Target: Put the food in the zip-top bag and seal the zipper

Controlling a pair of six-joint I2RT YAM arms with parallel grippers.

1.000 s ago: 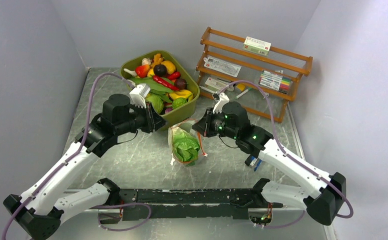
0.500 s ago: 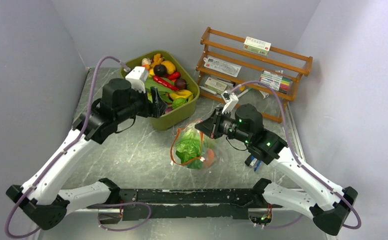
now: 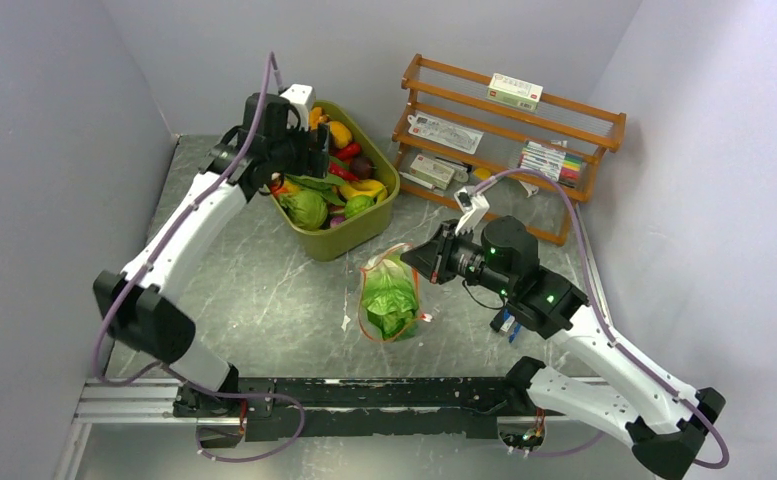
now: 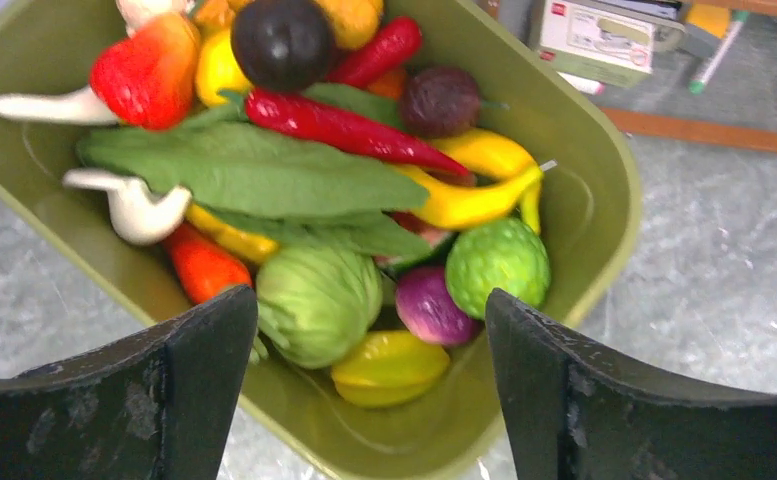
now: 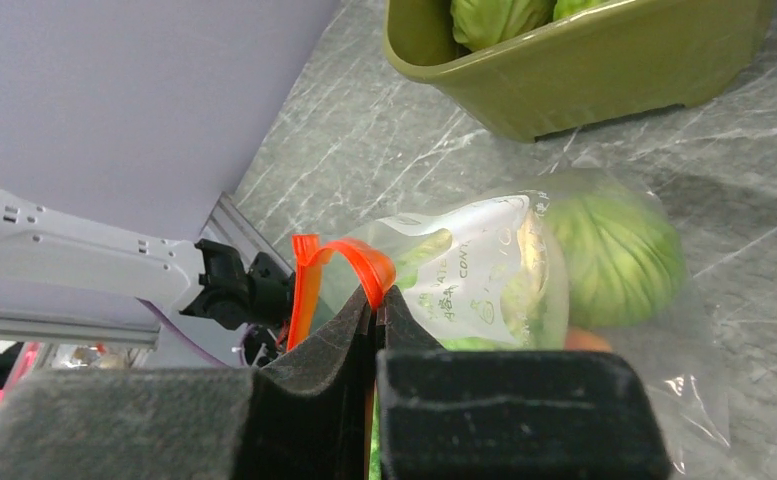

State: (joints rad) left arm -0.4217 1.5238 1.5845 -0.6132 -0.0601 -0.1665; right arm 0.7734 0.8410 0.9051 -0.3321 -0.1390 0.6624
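The zip-top bag sits on the table in front of the tub, with leafy green food inside and an orange-pink piece under it. My right gripper is shut on the orange-red zipper and holds the bag's mouth up on its right side. The bag's white label faces the right wrist camera. My left gripper hangs open and empty over the olive-green tub, apart from the bag. Below its fingers lie a round green cabbage, a purple bulb and a yellow fruit.
The tub also holds a dark purple ball, a red chilli, a long green leaf and several other toys. A wooden rack with boxes and markers stands at the back right. A blue-handled tool lies under the right arm.
My left gripper opened and swung back over the tub. The right gripper stayed shut on the zipper and drew the bag slightly right and up.
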